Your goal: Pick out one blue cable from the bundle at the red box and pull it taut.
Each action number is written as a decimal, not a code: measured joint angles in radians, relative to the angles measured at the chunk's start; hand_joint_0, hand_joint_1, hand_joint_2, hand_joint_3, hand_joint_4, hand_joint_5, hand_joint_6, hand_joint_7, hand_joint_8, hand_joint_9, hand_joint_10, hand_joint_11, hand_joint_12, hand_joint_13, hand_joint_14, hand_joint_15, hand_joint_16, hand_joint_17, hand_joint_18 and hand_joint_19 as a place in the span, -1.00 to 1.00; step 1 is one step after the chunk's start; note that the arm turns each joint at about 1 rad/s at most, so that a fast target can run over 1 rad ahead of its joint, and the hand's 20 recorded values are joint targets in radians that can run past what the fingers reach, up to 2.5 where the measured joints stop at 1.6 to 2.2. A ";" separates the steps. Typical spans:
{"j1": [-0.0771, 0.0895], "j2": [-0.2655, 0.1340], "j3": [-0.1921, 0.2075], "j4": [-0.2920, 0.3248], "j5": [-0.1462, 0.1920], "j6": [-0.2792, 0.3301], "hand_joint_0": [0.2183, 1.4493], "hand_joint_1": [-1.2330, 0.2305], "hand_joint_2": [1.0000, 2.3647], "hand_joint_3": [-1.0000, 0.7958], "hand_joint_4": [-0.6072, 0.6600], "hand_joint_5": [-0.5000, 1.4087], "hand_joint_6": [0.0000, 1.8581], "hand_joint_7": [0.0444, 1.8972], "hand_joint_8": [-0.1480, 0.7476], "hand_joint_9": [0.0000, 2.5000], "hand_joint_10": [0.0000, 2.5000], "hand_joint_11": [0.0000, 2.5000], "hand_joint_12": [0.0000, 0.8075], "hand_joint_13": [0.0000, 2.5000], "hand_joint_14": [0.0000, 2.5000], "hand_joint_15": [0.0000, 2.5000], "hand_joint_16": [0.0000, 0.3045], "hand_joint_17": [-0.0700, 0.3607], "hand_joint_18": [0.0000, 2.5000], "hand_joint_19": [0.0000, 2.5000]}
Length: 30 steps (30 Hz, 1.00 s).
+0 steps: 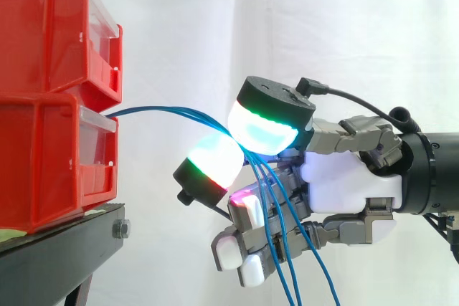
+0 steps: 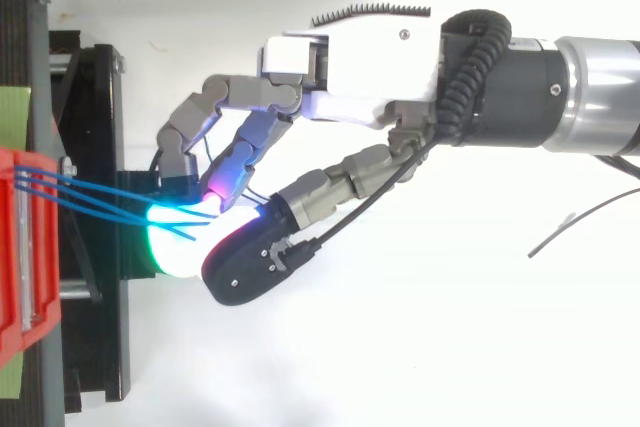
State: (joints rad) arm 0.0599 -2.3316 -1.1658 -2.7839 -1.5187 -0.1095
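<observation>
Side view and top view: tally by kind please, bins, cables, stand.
Red bins: 2, stacked
Blue cables: 3 that can be told apart; strands overlap
Black stand: 1
Total: 6

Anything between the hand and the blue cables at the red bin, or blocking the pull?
Nothing visible in the way. Two pads of the hand are closed on the blue cables just off the lower red bin. Catch: several strands seem to run through that pinch and hang down past the fingers, not one.
</observation>
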 measured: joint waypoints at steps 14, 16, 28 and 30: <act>-0.001 0.000 0.000 0.000 0.001 -0.001 -0.59 -0.19 -1.00 -0.44 -0.07 -0.58 0.02 -0.26 -0.11 -0.03 -0.98 -0.35 -0.16 -0.24 -0.98 -0.56 -0.66 -0.13 -0.33 -0.54; -0.001 0.000 0.001 0.000 0.001 0.000 -0.60 -0.12 -1.00 -0.44 -0.05 -0.58 0.00 -0.25 -0.10 -0.02 -0.98 -0.35 -0.14 -0.24 -0.98 -0.56 -0.65 -0.12 -0.34 -0.53; -0.003 0.000 0.014 -0.032 -0.004 0.001 -0.38 -0.14 -0.99 -0.35 -0.13 -0.58 -0.03 -0.04 -0.14 -0.06 -0.98 -0.34 -0.20 -0.26 -0.98 -0.54 -0.70 -0.19 -0.40 -0.49; -0.004 0.000 0.017 -0.038 -0.004 0.001 -0.33 -0.29 -0.98 -0.30 -0.09 -0.60 0.00 -0.11 -0.13 -0.08 -0.98 -0.32 -0.21 -0.27 -0.98 -0.53 -0.69 -0.19 -0.40 -0.49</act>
State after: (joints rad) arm 0.0562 -2.3314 -1.1490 -2.8222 -1.5228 -0.1089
